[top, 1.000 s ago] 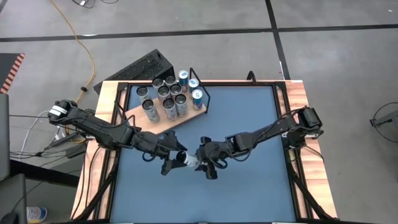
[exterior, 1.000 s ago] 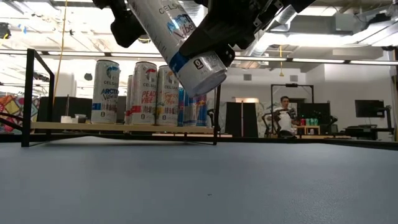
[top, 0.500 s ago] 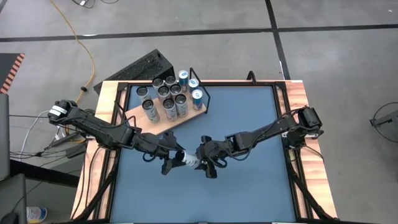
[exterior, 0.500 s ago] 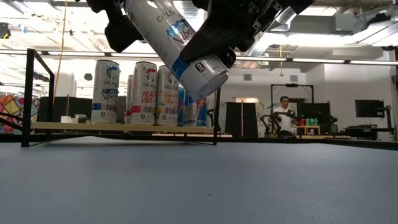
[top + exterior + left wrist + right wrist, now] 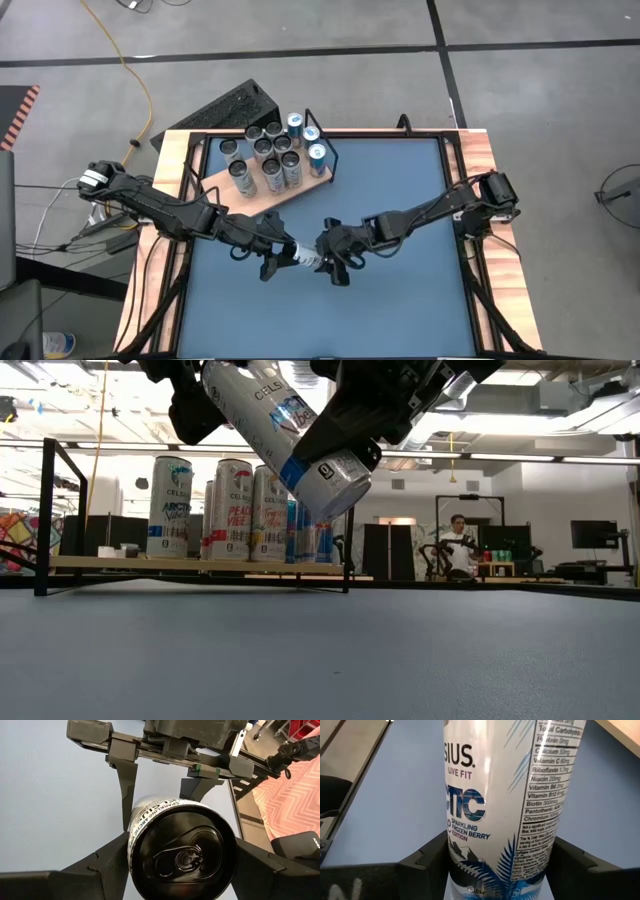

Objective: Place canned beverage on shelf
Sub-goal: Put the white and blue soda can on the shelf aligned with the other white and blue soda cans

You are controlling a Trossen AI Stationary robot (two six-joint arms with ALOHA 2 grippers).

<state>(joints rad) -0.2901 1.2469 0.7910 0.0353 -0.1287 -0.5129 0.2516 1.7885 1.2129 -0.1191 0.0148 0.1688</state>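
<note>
A blue tabletop (image 5: 400,310) with wooden edges is carrying the work; beyond it, in the low view, a room with monitors and a seated person (image 5: 461,545) is showing. In that view both arms are running out of frame at the top, so their wrists are cut off. A white-and-blue can (image 5: 285,435) is hanging tilted in mid-air above the table, gripped at both ends. The right gripper (image 5: 327,258) is clamping the can's lower body, fingers (image 5: 427,862) pressing its printed aluminium sides. The left gripper (image 5: 277,256) is sitting around the top end, its dark fingers (image 5: 107,862) flanking the lid rim; they are clamping the can. The shelf (image 5: 225,185), a pale-wood board with a thin black wire frame, is lying beyond the left gripper, well apart, bearing upright cans (image 5: 270,160).
</note>
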